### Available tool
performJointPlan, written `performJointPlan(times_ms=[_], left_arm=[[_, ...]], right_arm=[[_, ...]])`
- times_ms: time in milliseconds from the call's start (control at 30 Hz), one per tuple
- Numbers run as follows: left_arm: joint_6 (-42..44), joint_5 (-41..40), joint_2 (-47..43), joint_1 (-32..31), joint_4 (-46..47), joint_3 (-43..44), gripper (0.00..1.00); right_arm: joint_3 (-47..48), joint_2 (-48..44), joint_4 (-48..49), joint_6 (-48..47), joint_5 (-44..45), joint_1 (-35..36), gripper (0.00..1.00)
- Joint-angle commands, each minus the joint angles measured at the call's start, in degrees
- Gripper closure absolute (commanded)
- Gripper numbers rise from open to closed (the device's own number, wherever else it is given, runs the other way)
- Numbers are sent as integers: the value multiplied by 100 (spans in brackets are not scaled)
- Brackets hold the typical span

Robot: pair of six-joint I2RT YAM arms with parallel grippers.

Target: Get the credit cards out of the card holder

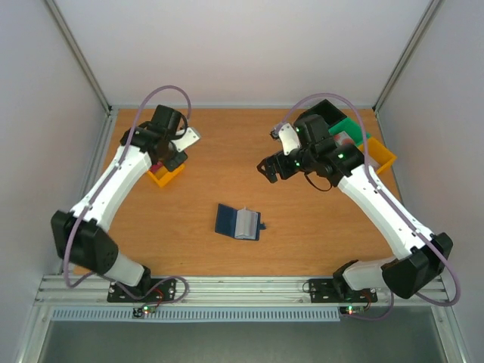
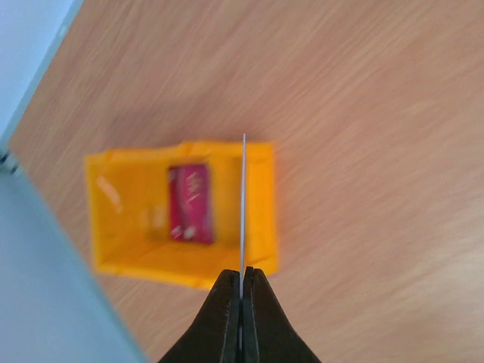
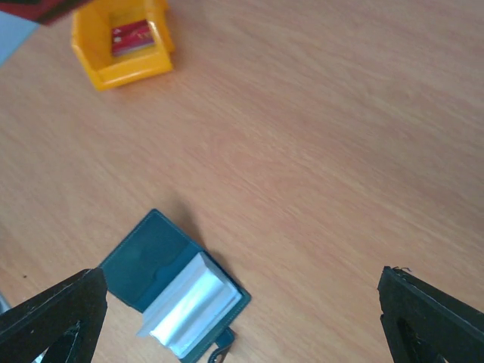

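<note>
Card holder (image 1: 238, 221) mid-table, right tool (image 1: 269, 171) seemingly above

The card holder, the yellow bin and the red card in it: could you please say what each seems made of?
The card holder looks like matte navy leather or imitation, with pale, faintly shiny pockets, perhaps plastic. The yellow bin looks like moulded plastic: uniform colour, smooth thin walls. The red card looks like printed plastic, though blurred.
</note>
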Motion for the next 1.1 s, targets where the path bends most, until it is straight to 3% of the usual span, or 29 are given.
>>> performJointPlan(times_ms=[0, 233, 567, 1067], left_arm=[[1505, -1462, 617, 607, 353, 363, 100], [1757, -1738, 1505, 1126, 1481, 332, 100], [1623, -1855, 2307, 1425, 2260, 26, 100], [1251, -1622, 2703, 1369, 2325, -223, 100]], right_arm=[[11, 151, 17, 195, 261, -99, 2], [68, 338, 22, 130, 171, -163, 2], [103, 502, -33, 56, 138, -181, 2], [175, 604, -33, -24, -212, -207, 2]])
